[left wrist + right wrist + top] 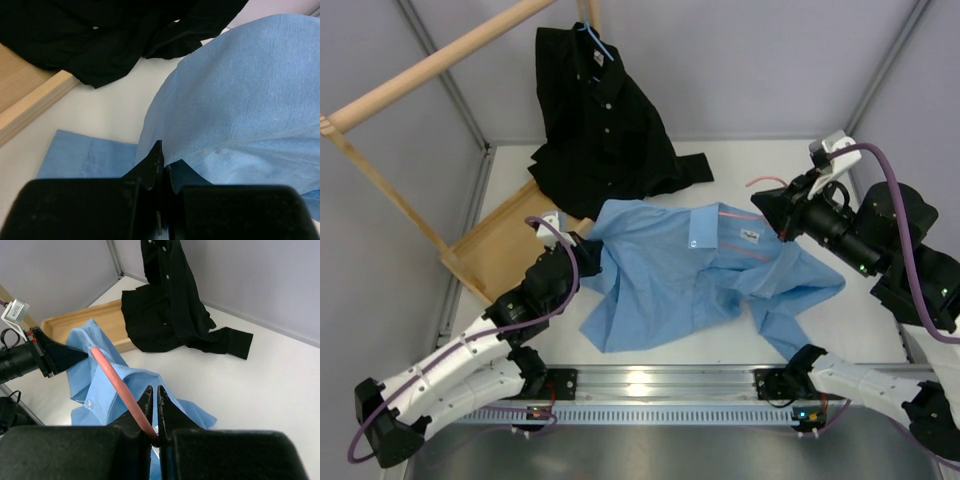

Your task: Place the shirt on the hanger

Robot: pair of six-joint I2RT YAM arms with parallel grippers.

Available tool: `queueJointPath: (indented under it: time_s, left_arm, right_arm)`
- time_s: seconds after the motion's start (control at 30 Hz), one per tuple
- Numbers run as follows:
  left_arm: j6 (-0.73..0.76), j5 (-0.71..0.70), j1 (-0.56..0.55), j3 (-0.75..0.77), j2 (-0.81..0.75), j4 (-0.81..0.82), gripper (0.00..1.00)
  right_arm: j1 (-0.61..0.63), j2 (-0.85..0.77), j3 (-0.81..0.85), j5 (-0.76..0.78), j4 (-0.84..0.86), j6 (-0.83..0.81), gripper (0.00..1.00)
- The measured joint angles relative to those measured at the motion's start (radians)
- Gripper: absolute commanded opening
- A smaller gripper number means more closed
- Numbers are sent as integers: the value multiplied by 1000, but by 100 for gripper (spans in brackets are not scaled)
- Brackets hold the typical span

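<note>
The light blue long-sleeved button-up shirt (690, 280) is spread, rumpled, across the middle of the white table (880, 320), its collar turned toward the right arm and one sleeve trailing toward the near edge. The thin pink wire hanger (738, 215) is laid at the collar end of the shirt, where short pink lengths are seen against the blue cloth and a pink curve shows just behind the right arm's tip. Whether the wire lies inside the shirt or on top of it cannot be made out from above. In the right wrist view the wire (117, 382) is seen running up and away from the fingers, its far end bare in front of the blue cloth (100, 385).

The right gripper (765, 208) is held at the collar, and its fingers (146, 405) are closed tight on the pink wire. The left gripper (590, 250) is placed at the shirt's opposite edge; in its own view its fingers (156, 159) are pinched together on a fold of the blue cloth, which is lifted off the table there.

Behind the blue shirt, a black button-up shirt (605, 130) is hung on a blue hanger (597, 42) from a pale wooden rod (440, 60), its lower part pooled on the table and on the flat wooden base board (500, 250) of the rack.
</note>
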Motion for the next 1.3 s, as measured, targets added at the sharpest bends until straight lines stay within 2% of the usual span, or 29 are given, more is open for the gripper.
queueJointPath:
  time_s: [0.43,0.47,0.5,0.53,0.57,0.6,0.7,0.83,0.93,1.0,1.07,1.1,1.17,1.3]
  left_arm:
    - [-112,-127,-3,0,-49,-92,0]
    - [-119,-134,-3,0,-55,-100,4]
    - [-126,-138,-3,0,-61,-109,18]
    - [-124,-138,-3,0,-66,-118,60]
    - [-121,-140,-2,0,-71,-125,83]
    - [-110,-140,-1,0,-75,-131,97]
    - [-30,-65,6,25,-77,-157,98]
    - [135,206,6,201,-44,-195,98]
    - [199,422,5,394,22,-198,93]
    - [201,537,5,509,77,-179,83]
    - [195,621,-2,600,146,-166,78]
    - [190,637,-9,626,176,-163,74]
    - [164,644,-29,660,241,-162,73]
    - [113,553,-94,647,336,-194,75]
  right_arm:
    - [0,38,0,22,26,27,0]
    - [0,41,0,22,29,31,0]
    - [0,45,-1,20,34,34,0]
    - [0,48,-5,16,43,34,0]
    - [0,49,-8,13,48,34,0]
    - [0,51,-12,7,51,33,0]
    - [0,62,-13,-26,57,21,0]
    - [0,86,-13,-104,60,-17,0]
    - [0,89,-36,-121,77,-32,0]
    - [0,83,-60,-118,81,-33,0]
    - [0,84,-72,-116,85,-35,0]
    - [0,85,-74,-113,86,-37,0]
    - [0,87,-77,-100,88,-39,0]
    - [0,93,-78,-31,93,-39,0]
